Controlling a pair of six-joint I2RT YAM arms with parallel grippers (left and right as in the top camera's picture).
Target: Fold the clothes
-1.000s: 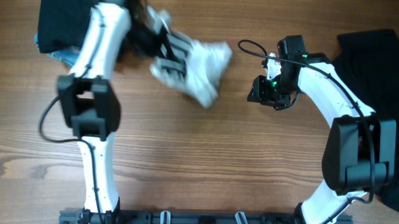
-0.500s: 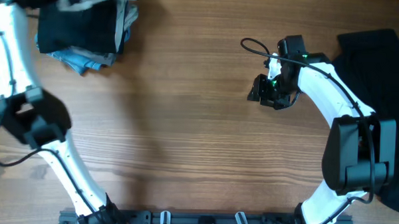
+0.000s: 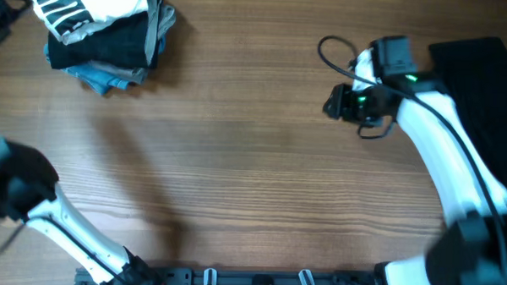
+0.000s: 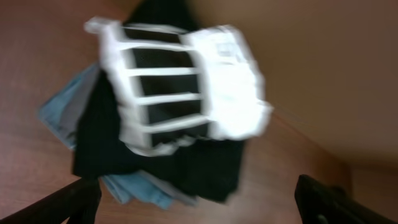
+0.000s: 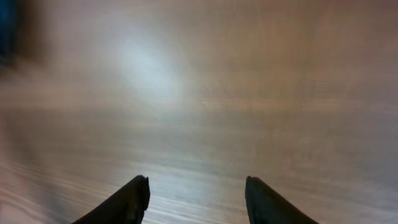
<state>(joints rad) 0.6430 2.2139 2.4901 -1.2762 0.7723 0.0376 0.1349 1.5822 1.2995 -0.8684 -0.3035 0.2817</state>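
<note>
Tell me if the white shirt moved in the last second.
Yes. In the overhead view the white shirt went left and now lies on the dark clothes pile.

Folded T-shirt [image 3: 89,8] atop garment pile [image 3: 113,51], far-left on the table [image 3: 253,159]; loose cloth [image 3: 484,74] far right.

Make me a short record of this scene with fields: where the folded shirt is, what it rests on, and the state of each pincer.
folded shirt: white bundle with black marks, far left corner of the table
rests on: stack of dark and blue clothes
left pincer: open, empty, clear of the bundle
right pincer: open, empty, over bare wood
other: black cloth at the table's right edge
</note>
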